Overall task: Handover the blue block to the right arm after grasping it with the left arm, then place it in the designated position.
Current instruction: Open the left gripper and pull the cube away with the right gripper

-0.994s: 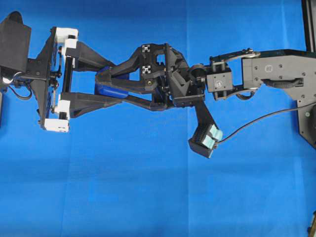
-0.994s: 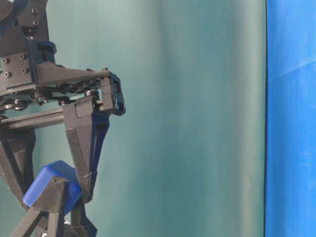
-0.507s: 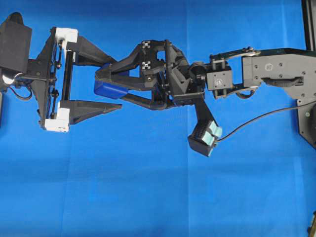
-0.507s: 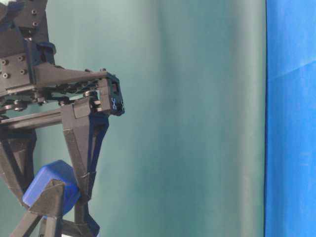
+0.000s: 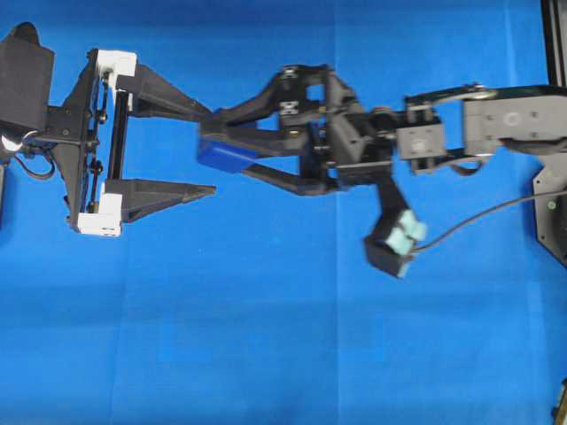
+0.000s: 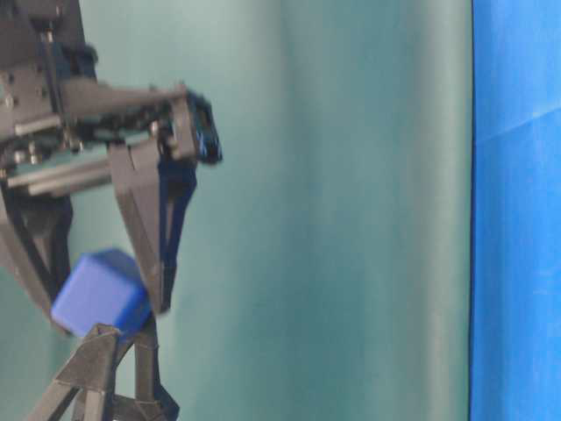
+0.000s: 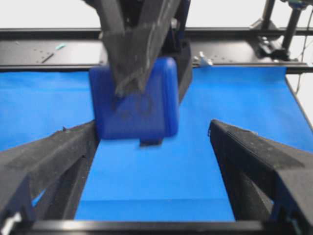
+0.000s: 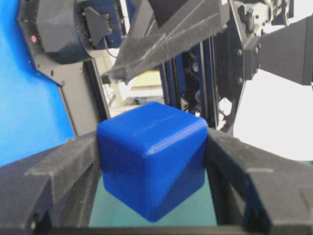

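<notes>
The blue block [image 5: 223, 157] hangs above the blue cloth, pinched between the all-black fingers of my right gripper [image 5: 221, 150], which is shut on it. In the right wrist view the block [image 8: 151, 161] fills the gap between the two fingers [image 8: 58, 181]. My left gripper [image 5: 213, 150], the one with white corner pieces, stands wide open, its tips level with the block's left end. From the left wrist the block [image 7: 134, 105] sits just beyond the tips, close to the left finger [image 7: 49, 161]. At table level the block [image 6: 99, 294] hovers over a left fingertip [image 6: 92, 360].
The right arm's wrist camera [image 5: 394, 243] hangs below its gripper, with a cable [image 5: 478, 212] trailing to the right. A black frame [image 5: 554, 44] runs along the right edge. Blue cloth [image 5: 266, 336] covers the table.
My left gripper has opened wide and let go of the block. The right gripper has drawn back to the right with the block, and at table level the block has risen off the left fingers.
</notes>
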`<state>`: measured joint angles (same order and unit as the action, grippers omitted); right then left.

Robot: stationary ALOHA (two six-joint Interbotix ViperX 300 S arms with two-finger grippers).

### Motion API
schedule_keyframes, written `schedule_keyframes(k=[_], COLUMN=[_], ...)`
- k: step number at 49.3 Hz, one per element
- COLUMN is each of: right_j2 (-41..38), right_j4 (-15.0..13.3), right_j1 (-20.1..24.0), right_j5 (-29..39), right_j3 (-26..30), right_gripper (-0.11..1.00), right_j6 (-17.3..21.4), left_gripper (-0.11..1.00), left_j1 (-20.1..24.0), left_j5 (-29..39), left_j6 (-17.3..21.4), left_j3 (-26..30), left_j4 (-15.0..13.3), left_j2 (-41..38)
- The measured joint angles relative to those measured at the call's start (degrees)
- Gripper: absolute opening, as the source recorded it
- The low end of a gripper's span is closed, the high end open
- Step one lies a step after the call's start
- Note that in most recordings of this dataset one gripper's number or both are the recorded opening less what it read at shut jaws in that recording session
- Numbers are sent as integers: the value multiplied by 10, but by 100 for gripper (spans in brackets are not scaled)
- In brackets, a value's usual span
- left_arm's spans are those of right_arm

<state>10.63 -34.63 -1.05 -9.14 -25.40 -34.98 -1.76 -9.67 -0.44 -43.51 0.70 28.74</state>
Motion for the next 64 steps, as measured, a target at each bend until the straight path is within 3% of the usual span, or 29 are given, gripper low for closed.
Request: schedule_keyframes(k=[20,36,40,45,53,64], right_j2=[108,132,132,132,132,140], right_j4=[0,9,25,63,126,170], right_j1=[-1,4,6,9,11,11], right_j5=[7,31,32,32,36,48], right_j3=[-91,-104,-104,-104,-104,-104], right_gripper=[55,55,55,55,55,55], right_j6=[20,21,25,51,126,258], left_gripper=[93,93,93,93,93,93], left_j1=[0,0,0,0,0,0], left_j5=[0,1,1,1,2,2], left_j6=[0,1,0,1,1,1], left_j3=[-1,-1,-1,-1,-1,-1], left_j4=[0,0,-1,0,0,0], left_j2=[4,5,5,5,6,6])
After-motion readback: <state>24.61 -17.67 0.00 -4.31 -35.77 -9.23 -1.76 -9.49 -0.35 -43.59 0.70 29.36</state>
